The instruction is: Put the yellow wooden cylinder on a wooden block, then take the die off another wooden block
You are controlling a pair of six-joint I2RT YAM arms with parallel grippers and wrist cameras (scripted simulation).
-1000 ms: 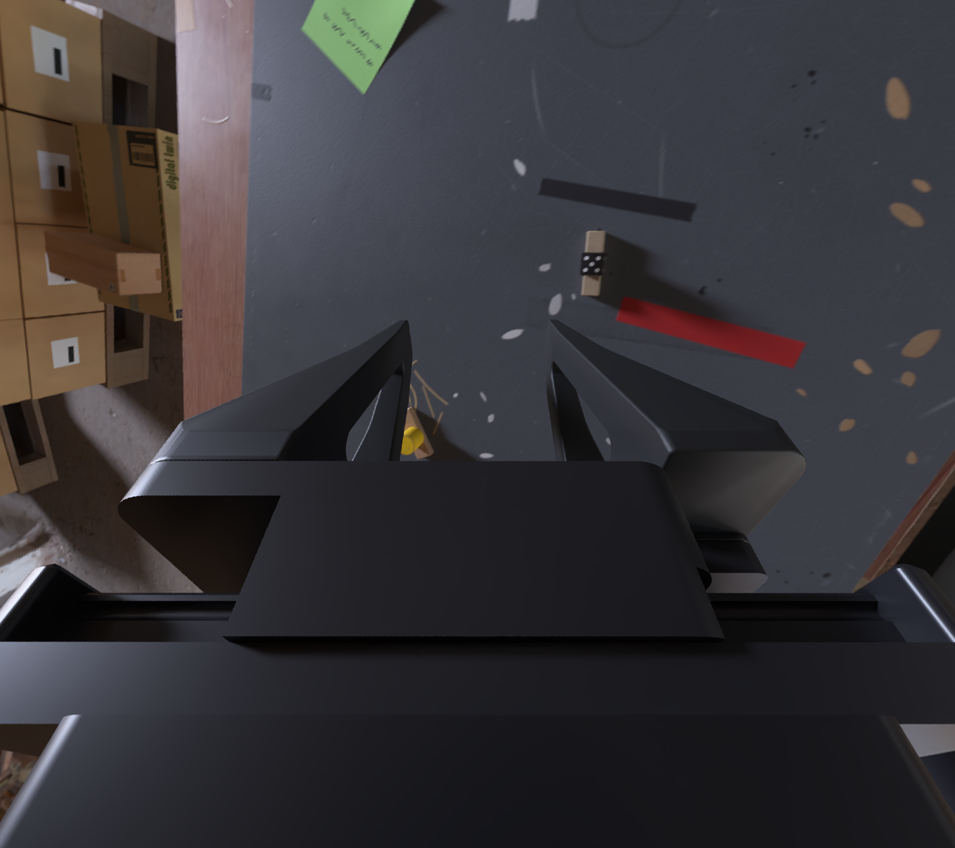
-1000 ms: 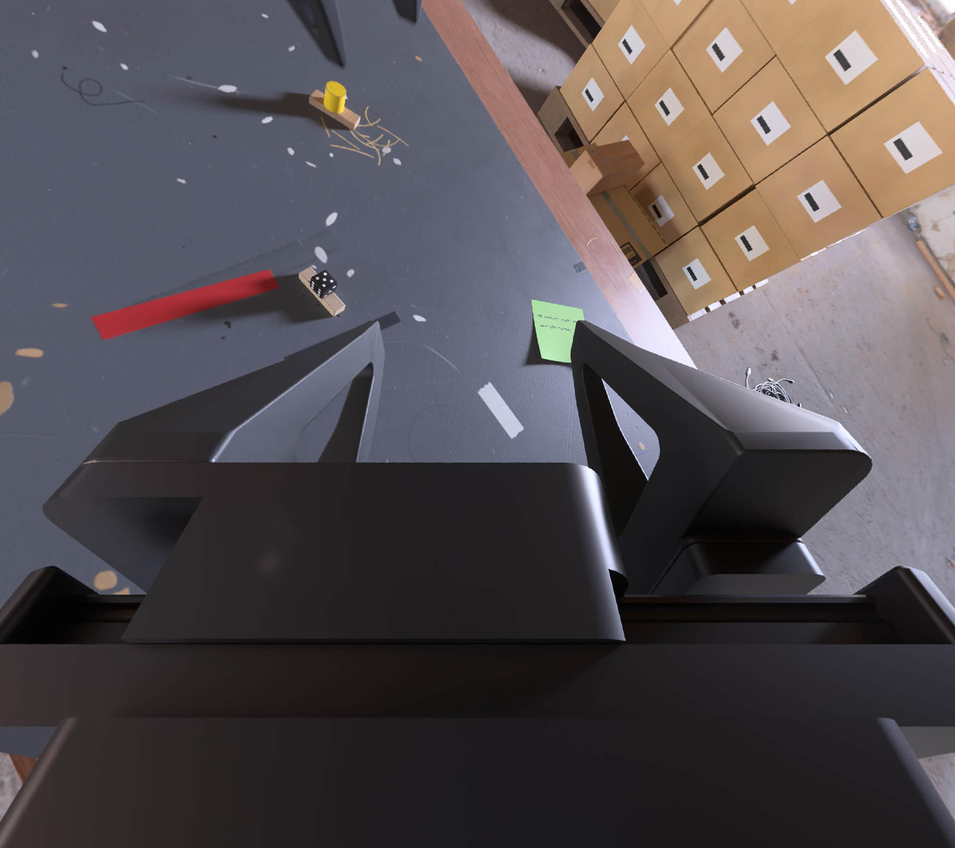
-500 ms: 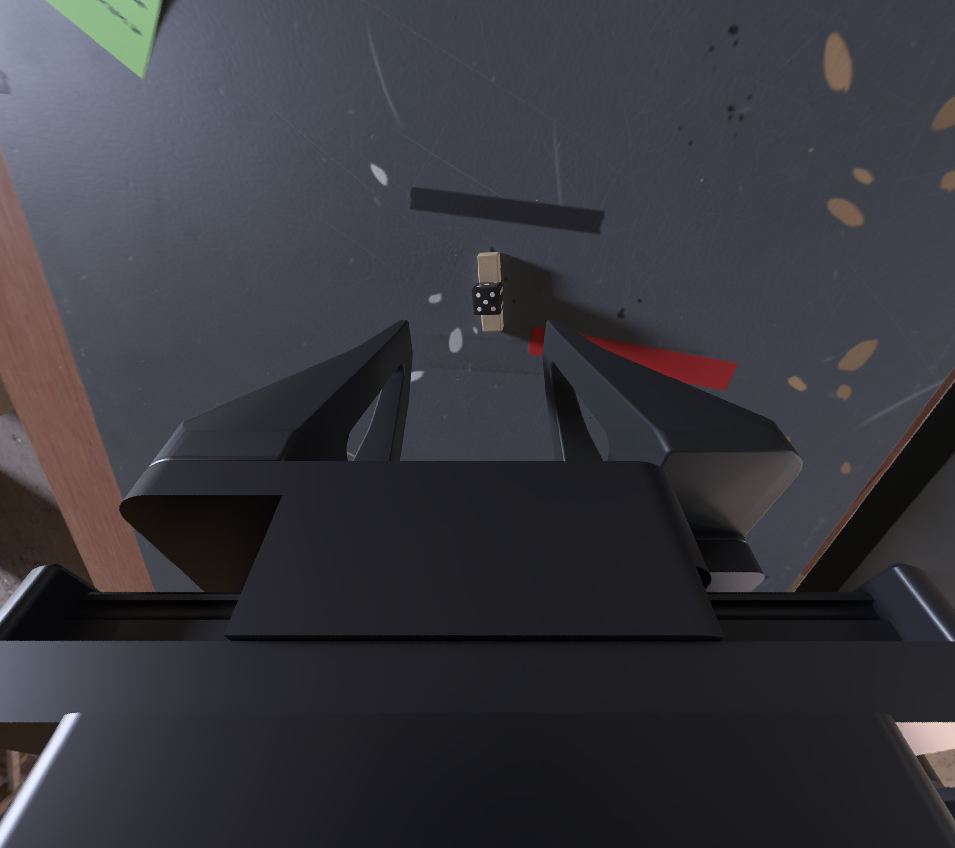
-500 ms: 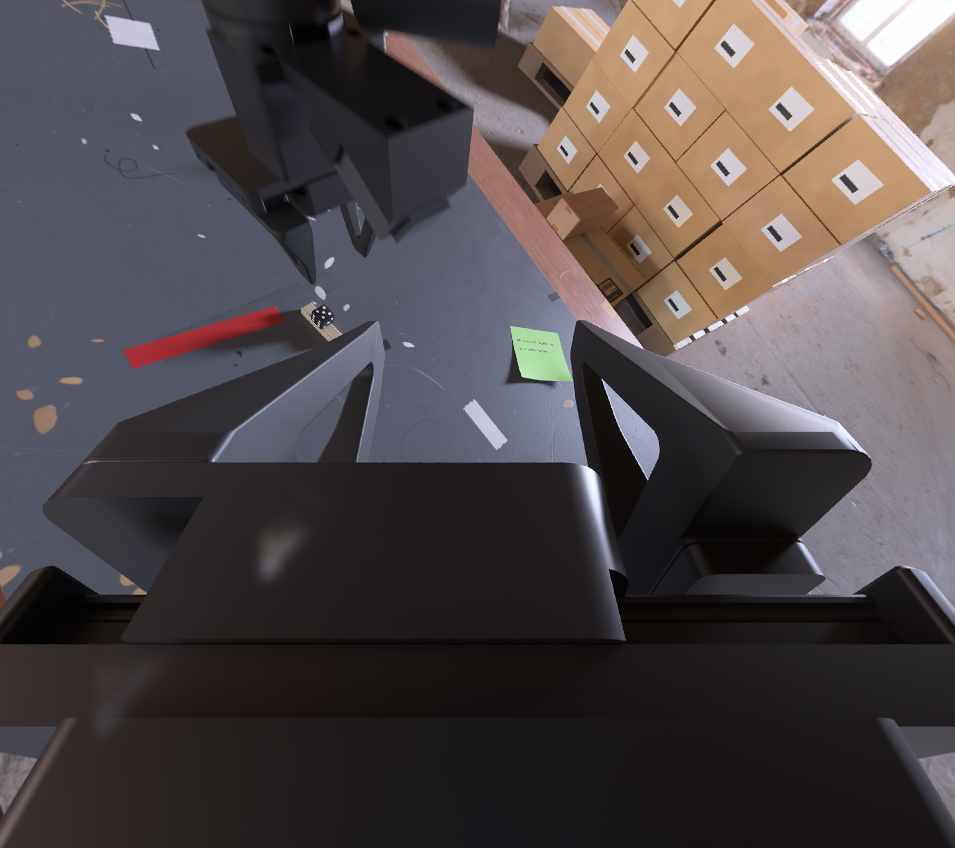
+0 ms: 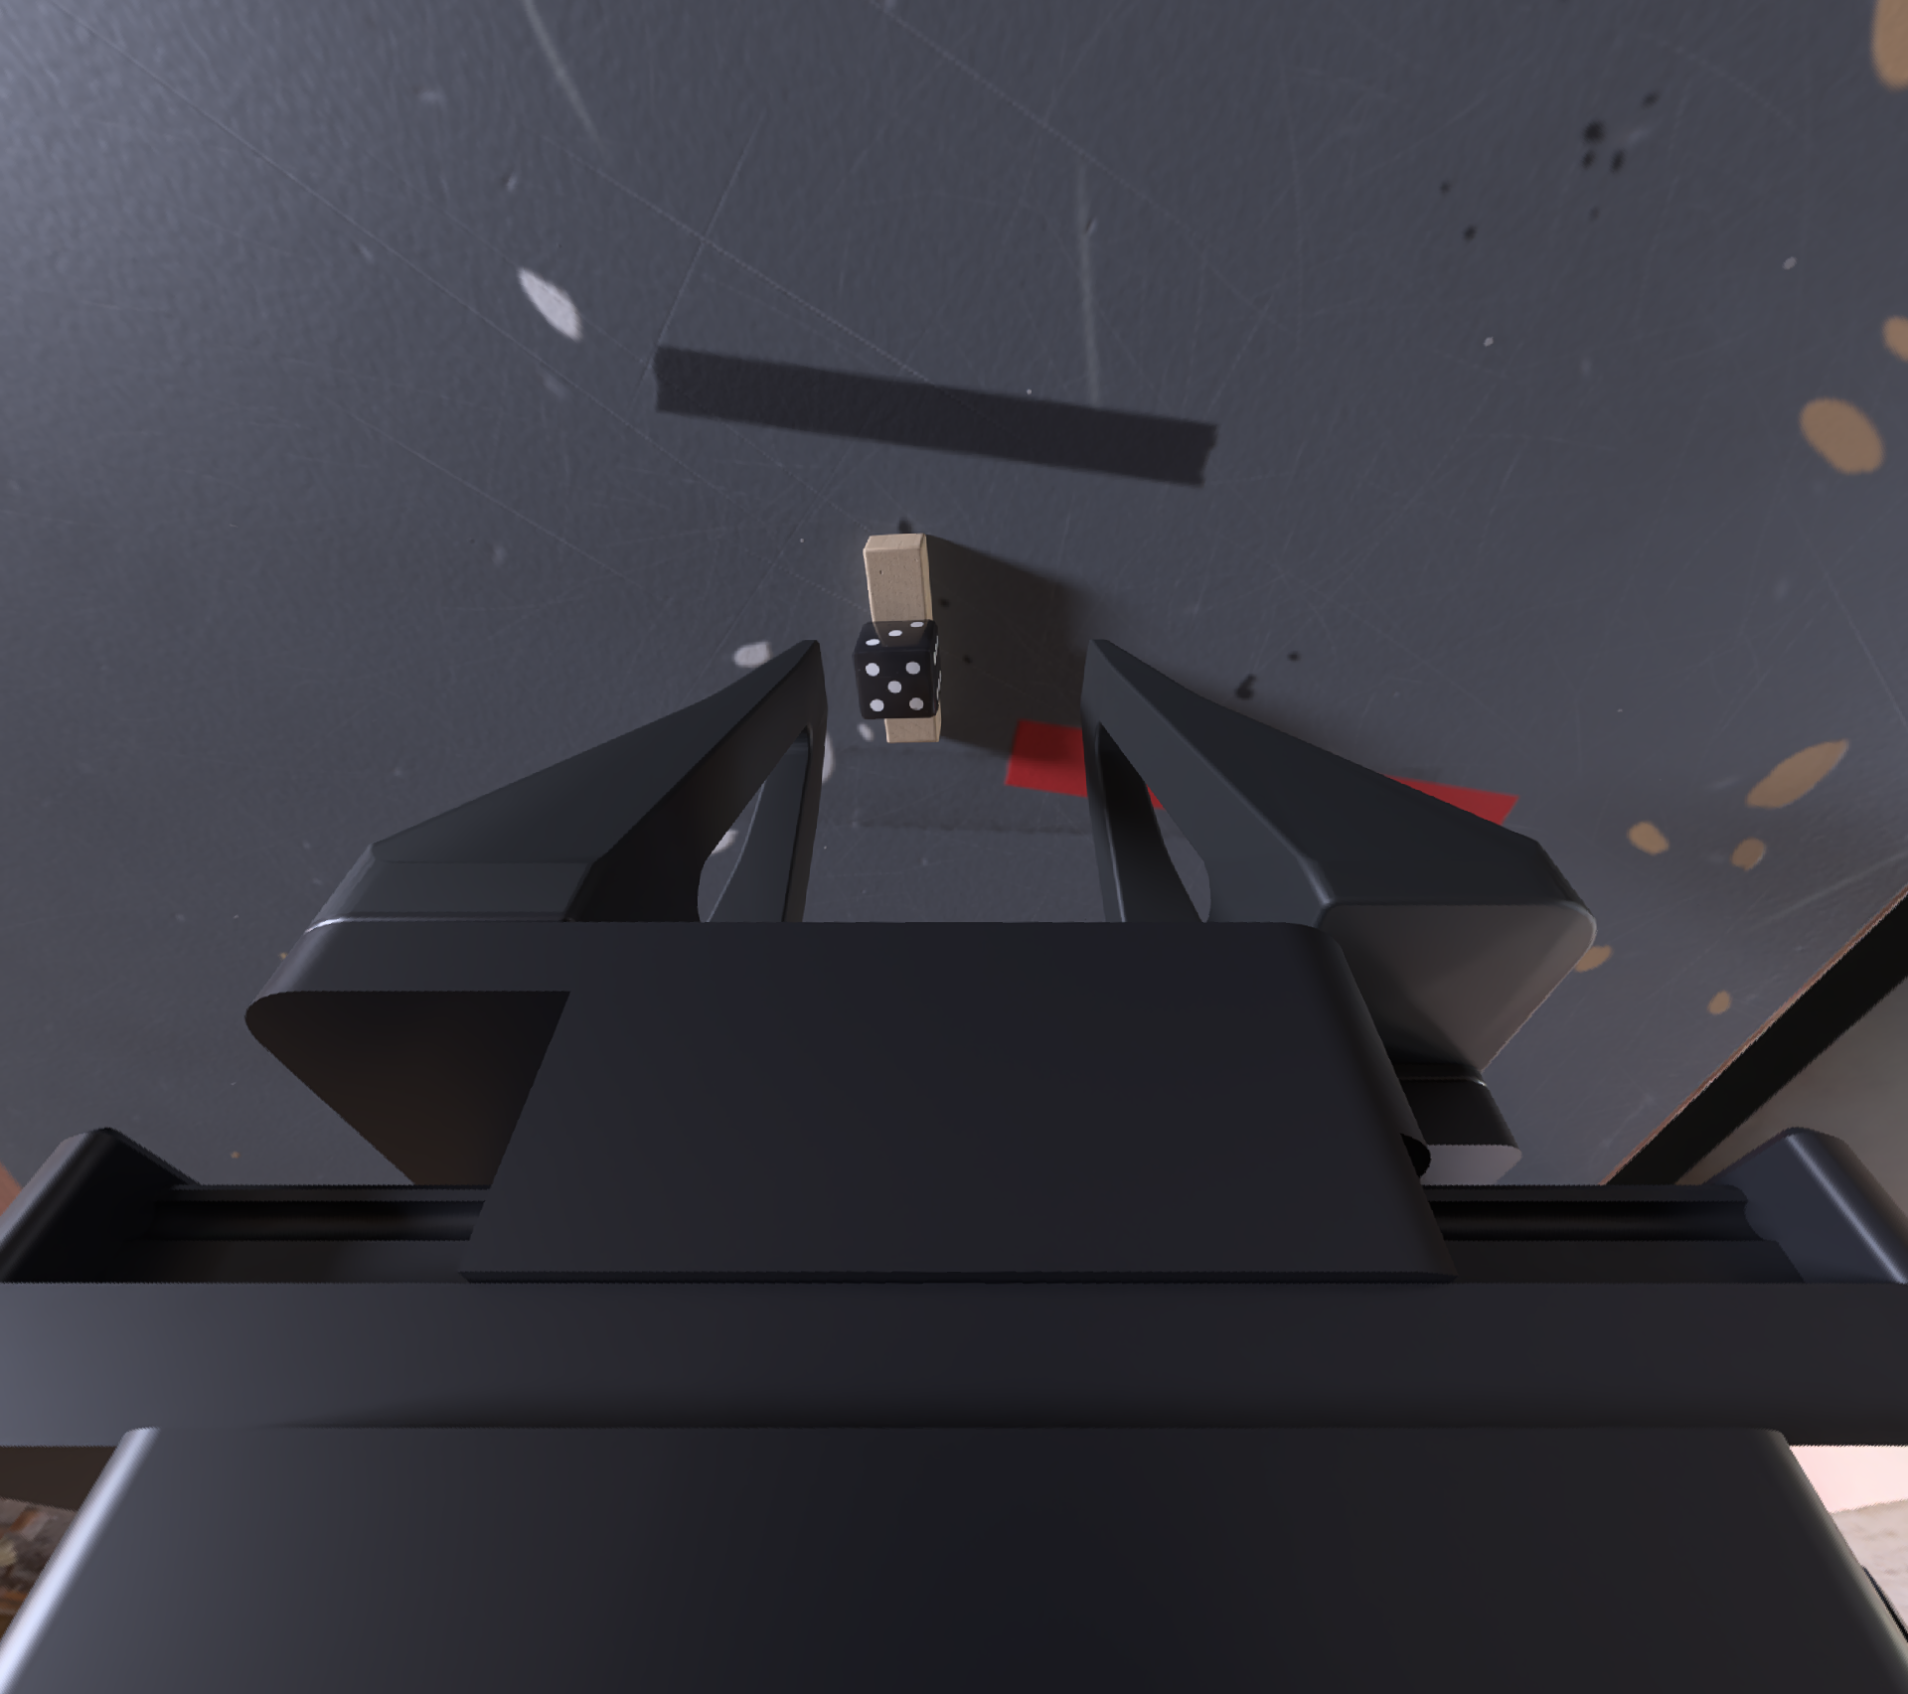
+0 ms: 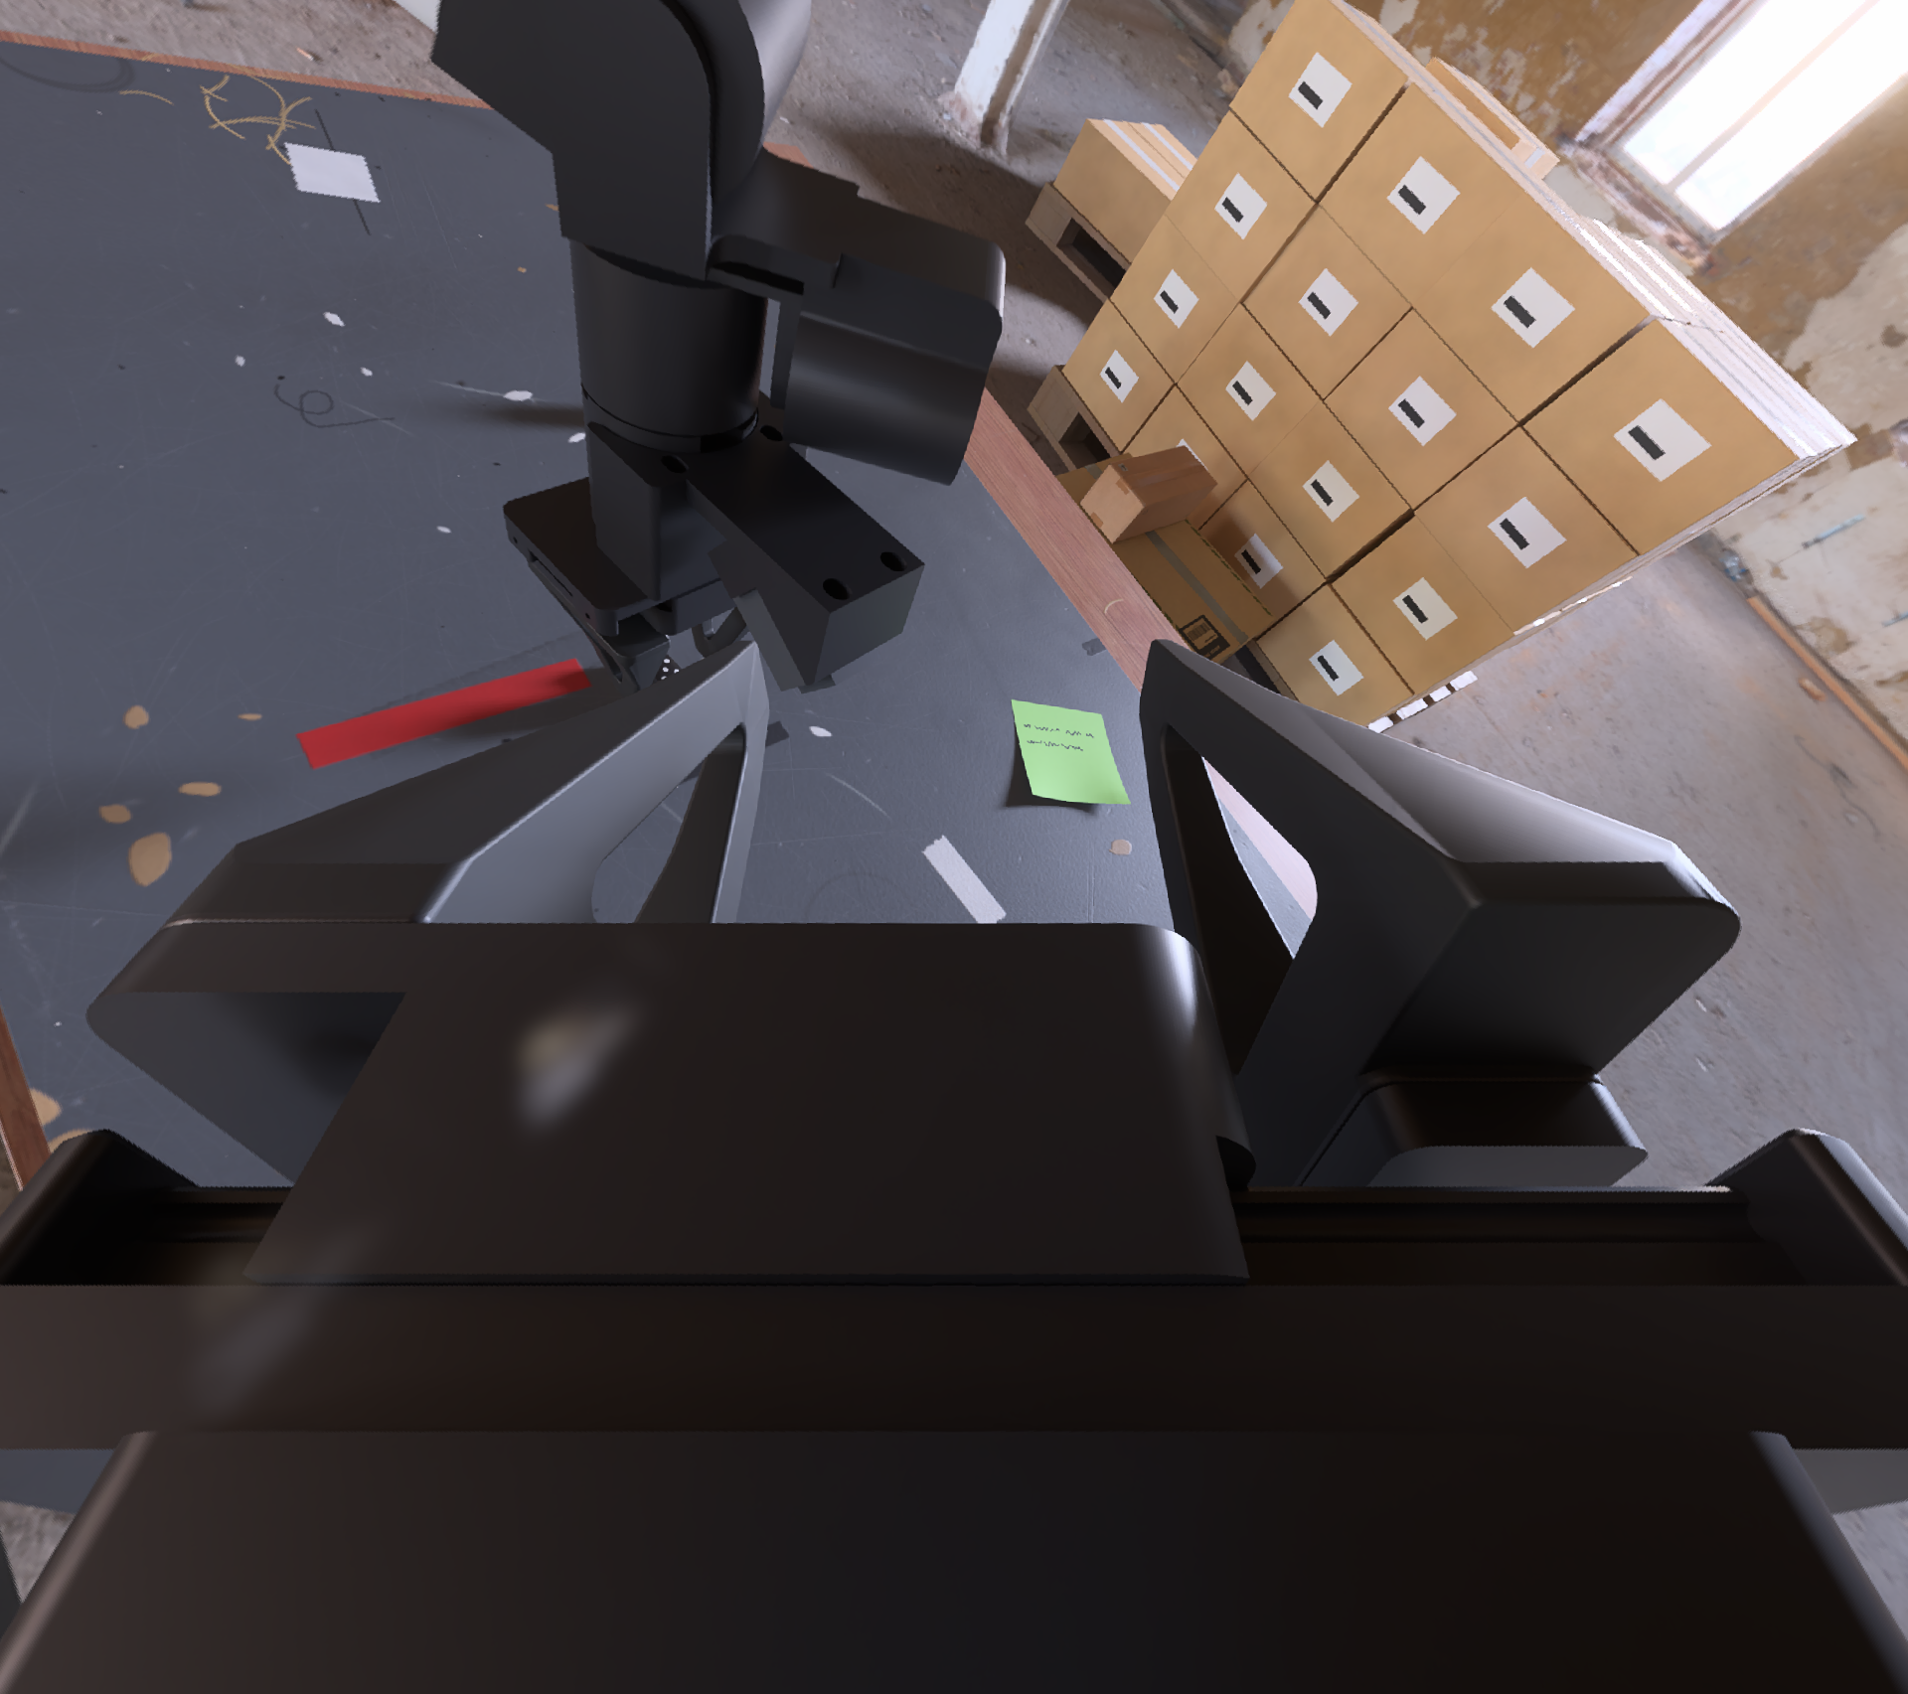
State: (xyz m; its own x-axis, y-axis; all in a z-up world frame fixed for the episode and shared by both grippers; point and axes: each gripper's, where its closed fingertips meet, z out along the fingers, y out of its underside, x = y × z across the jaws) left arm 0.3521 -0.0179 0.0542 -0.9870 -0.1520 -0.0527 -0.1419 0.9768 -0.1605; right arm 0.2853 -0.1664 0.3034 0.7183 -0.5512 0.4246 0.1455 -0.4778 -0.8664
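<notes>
A black die (image 5: 896,681) with white pips sits on a light wooden block (image 5: 896,581) lying on the dark grey table. My left gripper (image 5: 955,654) is open and empty, just above the die. The die lies between the fingertips, close to the left finger (image 5: 795,715). In the right wrist view the left arm (image 6: 661,323) reaches down over the die (image 6: 668,667), which is barely visible. My right gripper (image 6: 955,654) is open and empty, held above the table away from the die. The yellow cylinder is out of view.
A red tape strip (image 5: 1043,757) lies right beside the block, and a dark tape strip (image 5: 929,416) lies beyond it. A green note (image 6: 1069,752) and white tape (image 6: 960,881) lie near the table's wooden edge (image 6: 1043,509). Stacked cardboard boxes (image 6: 1445,406) stand off the table.
My left gripper has moved away from the yellow cylinder on its block, come over the die and dropped closer to it, still open. The right wrist view has tilted up, still open.
</notes>
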